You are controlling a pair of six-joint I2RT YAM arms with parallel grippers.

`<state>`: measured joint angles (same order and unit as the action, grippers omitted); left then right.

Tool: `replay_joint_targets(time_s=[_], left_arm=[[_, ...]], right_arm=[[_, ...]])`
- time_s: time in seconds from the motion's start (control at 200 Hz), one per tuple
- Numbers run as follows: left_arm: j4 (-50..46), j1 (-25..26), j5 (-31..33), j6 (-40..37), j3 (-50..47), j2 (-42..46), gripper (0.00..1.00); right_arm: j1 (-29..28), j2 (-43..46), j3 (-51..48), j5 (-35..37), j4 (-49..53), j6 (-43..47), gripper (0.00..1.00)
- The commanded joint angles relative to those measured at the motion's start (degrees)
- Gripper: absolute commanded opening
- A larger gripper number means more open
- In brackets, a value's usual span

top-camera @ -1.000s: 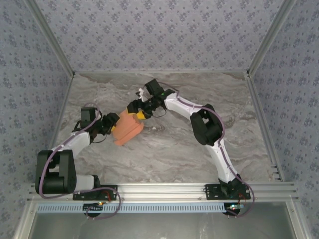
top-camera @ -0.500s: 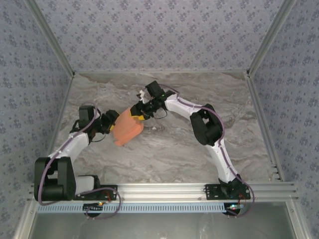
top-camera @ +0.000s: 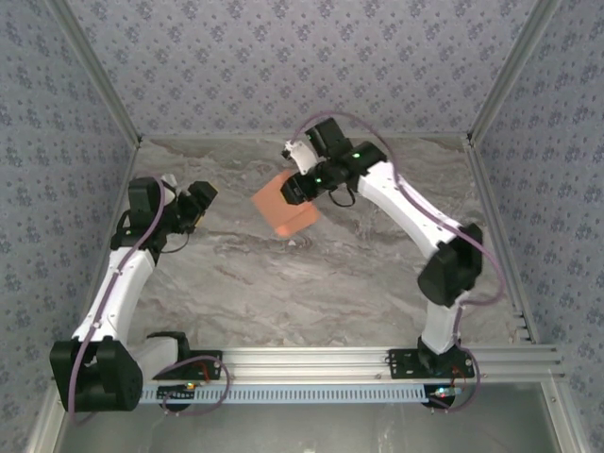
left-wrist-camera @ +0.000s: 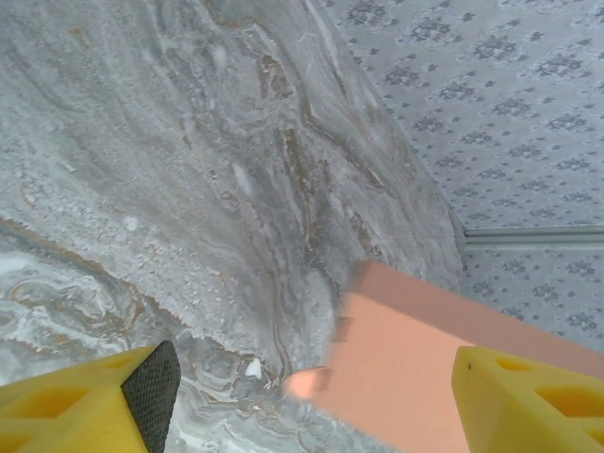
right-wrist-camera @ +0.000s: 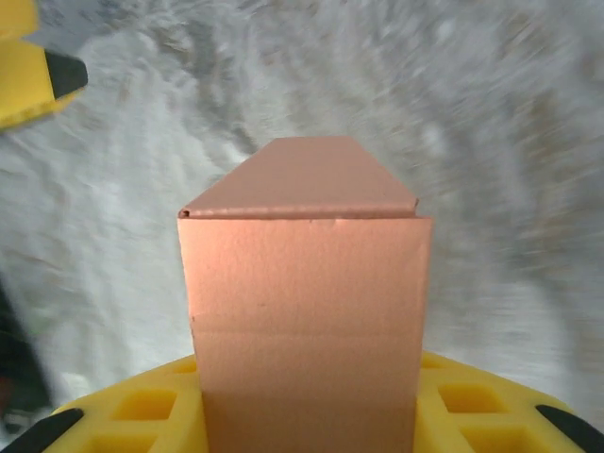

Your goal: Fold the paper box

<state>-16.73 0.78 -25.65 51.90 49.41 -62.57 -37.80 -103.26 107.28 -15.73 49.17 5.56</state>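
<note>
Right claw (top-camera: pixel 300 186) clamped on the paper box (top-camera: pixel 285 209). Box sticks out toward 7 o'clock from it and looks lifted off the bench (top-camera: pixel 311 283), back-centre. Left claw (top-camera: pixel 195 200) is spread wide and empty, well apart at 9 o'clock of the box. Box reads as a closed rectangular shape with the visible end flap shut. Judging mostly folded. Gripped end is hidden, can't confirm. Left to do: check that end, set it down.

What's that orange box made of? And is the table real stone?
The paper box looks like thin cardboard, matte salmon-orange: it has sharp creased edges and a faint fold line across its face. The table looks like grey marble with swirling veins, though it may just be a printed surface.
</note>
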Motion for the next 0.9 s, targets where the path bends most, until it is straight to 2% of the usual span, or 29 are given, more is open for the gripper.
replay_joint_targets(time_s=[0.0,0.14,0.37,0.47,0.53,0.62,0.765,0.894], left_arm=[[-0.27,0.23,0.25,0.06,-1.29,0.28,0.78],[3.70,1.29,-0.94,1.95,-4.80,0.51,0.78],[6.49,3.84,-4.12,5.19,-8.04,-3.38,0.78],[9.57,5.08,-4.30,7.47,-10.16,-6.15,0.79],[12.86,6.22,-4.28,8.92,-11.75,-7.80,0.79],[15.59,7.35,-4.66,10.25,-12.33,-10.56,0.78],[15.33,7.75,-2.79,6.97,-11.35,-12.30,0.78],[15.46,7.70,-2.20,4.55,-10.38,-13.91,0.78]], right_arm=[[-4.49,3.38,-2.67,19.70,8.69,23.03,0.34],[-9.54,6.04,-8.71,36.69,10.33,40.18,0.34],[-14.90,8.08,-17.25,52.84,9.77,60.05,0.34],[-16.07,5.78,-18.22,58.95,14.40,63.04,0.33],[-16.14,3.90,-17.20,59.78,16.20,61.84,0.33],[-16.65,1.64,-16.43,57.38,18.01,60.41,0.36],[-18.56,-2.27,-16.23,54.07,18.11,59.48,0.37],[-20.08,-7.53,-14.62,53.87,19.39,58.55,0.38]])
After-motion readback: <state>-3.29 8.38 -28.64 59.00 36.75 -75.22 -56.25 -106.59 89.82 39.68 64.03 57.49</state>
